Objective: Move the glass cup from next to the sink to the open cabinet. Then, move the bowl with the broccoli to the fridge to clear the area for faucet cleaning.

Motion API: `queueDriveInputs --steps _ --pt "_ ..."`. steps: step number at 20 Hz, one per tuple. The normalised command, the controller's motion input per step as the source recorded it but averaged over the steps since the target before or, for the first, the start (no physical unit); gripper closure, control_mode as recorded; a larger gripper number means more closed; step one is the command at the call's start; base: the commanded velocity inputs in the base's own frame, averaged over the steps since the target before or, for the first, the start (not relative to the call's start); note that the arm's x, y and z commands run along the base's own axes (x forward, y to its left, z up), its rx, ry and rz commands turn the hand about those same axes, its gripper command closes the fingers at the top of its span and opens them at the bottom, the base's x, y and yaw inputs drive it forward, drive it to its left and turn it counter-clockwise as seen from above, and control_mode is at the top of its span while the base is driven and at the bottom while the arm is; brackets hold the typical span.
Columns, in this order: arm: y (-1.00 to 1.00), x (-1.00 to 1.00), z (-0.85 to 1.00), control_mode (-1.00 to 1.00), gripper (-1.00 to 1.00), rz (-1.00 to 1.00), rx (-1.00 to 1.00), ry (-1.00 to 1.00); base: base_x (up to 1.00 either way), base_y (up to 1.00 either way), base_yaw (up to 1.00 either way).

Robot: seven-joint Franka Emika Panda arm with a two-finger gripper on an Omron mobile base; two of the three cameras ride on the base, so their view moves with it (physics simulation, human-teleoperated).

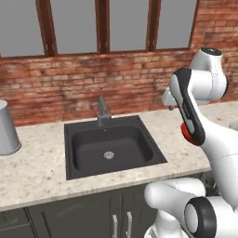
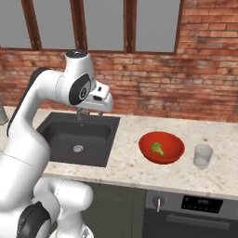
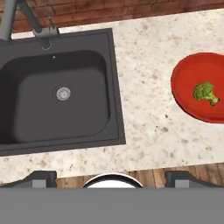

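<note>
Beige speckled countertop (image 2: 130, 139) runs below a brick wall, with the sink (image 2: 79, 138) sunk into it. Your gripper (image 3: 109, 178) hangs high above the counter's front edge, fingers spread wide, holding nothing. Right of the sink sits the bowl with the broccoli (image 2: 161, 147); the glass cup (image 2: 202, 155) stands just beyond it.

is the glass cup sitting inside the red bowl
No, the glass cup stands on the counter beside the bowl, apart from it.

I can read no text anywhere; the oven's display panel (image 2: 201, 202) shows small marks too blurred to make out.
</note>
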Motion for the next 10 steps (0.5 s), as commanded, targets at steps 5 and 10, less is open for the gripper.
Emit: queueDriveInputs --steps 5,10 --pt "0.00 0.00 0.00 1.00 -1.00 0.00 0.00 0.00 0.15 -0.56 0.11" --pt "0.00 0.00 0.00 1.00 -1.00 0.00 0.00 0.00 0.09 -0.47 0.10"
